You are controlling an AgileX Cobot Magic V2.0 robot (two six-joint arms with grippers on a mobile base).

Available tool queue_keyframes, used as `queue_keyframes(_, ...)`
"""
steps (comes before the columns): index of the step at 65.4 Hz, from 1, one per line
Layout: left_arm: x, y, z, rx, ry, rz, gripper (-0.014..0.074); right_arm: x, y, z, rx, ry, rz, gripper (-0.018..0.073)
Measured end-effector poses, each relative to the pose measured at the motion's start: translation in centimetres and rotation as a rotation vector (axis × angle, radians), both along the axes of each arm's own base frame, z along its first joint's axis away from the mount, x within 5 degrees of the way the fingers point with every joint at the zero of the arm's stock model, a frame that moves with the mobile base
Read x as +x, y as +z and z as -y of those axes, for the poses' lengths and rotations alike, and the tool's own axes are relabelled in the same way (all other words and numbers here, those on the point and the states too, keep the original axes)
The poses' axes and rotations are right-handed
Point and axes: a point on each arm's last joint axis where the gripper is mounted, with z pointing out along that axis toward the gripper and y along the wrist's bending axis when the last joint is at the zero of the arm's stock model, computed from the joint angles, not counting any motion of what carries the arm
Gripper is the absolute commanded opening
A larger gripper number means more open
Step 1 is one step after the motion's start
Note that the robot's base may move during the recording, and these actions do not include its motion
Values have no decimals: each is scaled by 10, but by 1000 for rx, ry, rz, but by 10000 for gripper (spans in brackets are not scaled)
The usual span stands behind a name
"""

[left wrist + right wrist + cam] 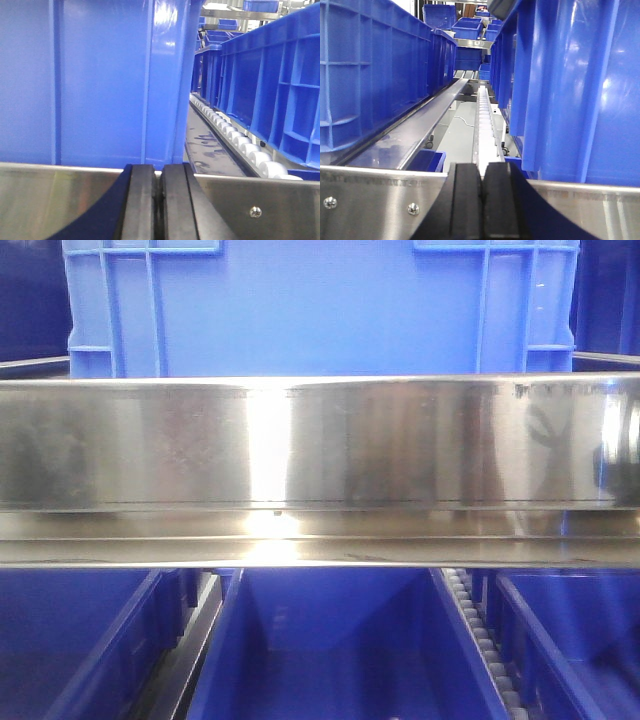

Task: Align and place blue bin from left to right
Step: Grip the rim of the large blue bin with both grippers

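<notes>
A shiny steel rail [320,455] bars your front view, dark royal-blue smooth bins [330,660] below it, a white roller track [235,142] alongside, and the ribbed sky-blue plastic crate [320,310] sits just behind that rail, your left gripper [160,175] and right gripper [482,172] both pinched together, empty.

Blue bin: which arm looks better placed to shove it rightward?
Probably left: the blue bin shows its ribbed wall just right of the shut left claw; the right claw sits on its far side.
</notes>
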Motion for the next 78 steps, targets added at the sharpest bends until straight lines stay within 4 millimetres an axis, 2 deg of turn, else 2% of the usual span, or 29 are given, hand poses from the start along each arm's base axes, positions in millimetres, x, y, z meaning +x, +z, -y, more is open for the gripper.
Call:
queue_keyframes(54,0,0,0,0,0,5,4,0,1,0,-1,0,13,-79)
queue_keyframes(78,-2,12,0,2,-4,137,4,0,5,0,-6,-1,52,-79)
